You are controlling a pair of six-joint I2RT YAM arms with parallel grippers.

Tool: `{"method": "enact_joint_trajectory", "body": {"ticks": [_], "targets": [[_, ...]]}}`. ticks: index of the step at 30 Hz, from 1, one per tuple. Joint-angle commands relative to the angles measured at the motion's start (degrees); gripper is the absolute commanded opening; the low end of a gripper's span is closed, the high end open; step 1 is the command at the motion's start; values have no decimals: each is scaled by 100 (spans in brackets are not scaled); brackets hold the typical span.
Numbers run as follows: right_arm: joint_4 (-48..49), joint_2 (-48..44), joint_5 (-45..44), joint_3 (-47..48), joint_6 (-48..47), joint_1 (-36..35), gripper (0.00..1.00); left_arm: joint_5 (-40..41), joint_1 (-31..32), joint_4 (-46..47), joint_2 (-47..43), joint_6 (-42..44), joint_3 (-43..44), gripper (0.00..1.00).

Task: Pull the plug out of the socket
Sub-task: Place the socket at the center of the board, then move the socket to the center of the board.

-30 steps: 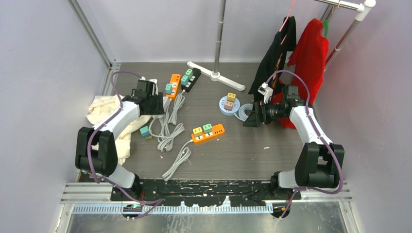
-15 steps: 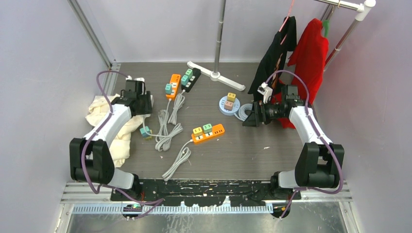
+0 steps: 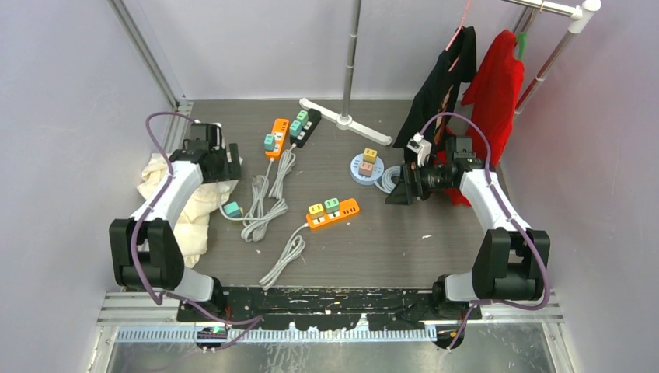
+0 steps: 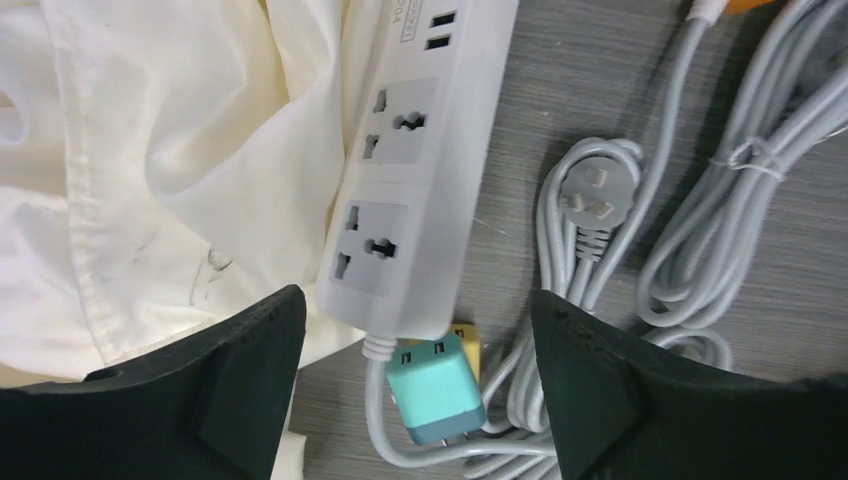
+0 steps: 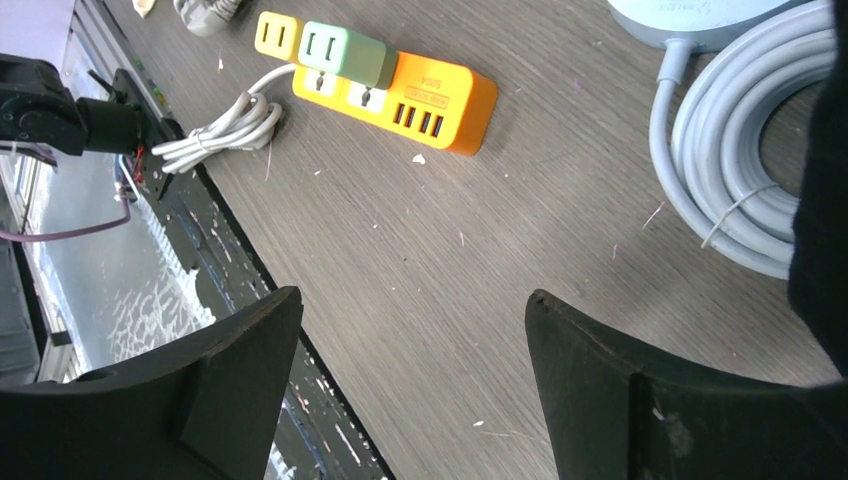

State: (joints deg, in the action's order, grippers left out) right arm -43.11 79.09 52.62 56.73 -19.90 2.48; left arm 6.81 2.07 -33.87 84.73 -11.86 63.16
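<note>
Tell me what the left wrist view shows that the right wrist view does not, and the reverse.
Only the left wrist view: a white power strip with empty sockets, a teal plug lying loose at its end, and cream cloth. Only the right wrist view: an orange power strip with a green plug and a yellow plug in it. Both: the dark table, grey cables, and open black fingers holding nothing.

The left arm (image 3: 177,183) and right arm (image 3: 486,194) were finished in white shells with black joint housings (image 3: 148,249). A purple cable (image 3: 150,128) was looped along each. Matte black, wedge-shaped fingers (image 4: 230,390) were recorded. A small white module (image 3: 418,144), possibly a camera, was fitted at the right wrist.
</note>
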Motion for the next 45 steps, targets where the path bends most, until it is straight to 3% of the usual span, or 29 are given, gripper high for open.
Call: {"method": "enact_joint_trajectory", "body": {"ticks": [1,12,16,24,28,35,39,45], "targets": [[-376,-130,149,429,-355,-91,87,-192,-40,-332,-667,-162,482,83],[-2028,456,173,1776,-2002,-445,86,-1703,-40,-877,-2371,-1322,580,85],[-2049,540,246,1905,-2530,-620,87,-2501,-42,-368,-3016,-1583,139,95],[-1685,379,192,1805,-2656,-870,87,-3661,212,1277,-3916,-1739,-787,95],[-1716,73,110,1468,-2916,-868,87,-3416,1237,2341,-3864,-1523,-1314,94],[-1661,-432,127,954,-3098,-863,88,-2552,3361,3332,-3362,607,-2044,93],[-1565,-650,142,712,-3225,-863,90,-2296,3778,3780,-2930,1204,-2454,93],[-1136,-898,75,356,-3069,-862,92,-2071,3800,4183,-2164,1447,-2628,94]]}}
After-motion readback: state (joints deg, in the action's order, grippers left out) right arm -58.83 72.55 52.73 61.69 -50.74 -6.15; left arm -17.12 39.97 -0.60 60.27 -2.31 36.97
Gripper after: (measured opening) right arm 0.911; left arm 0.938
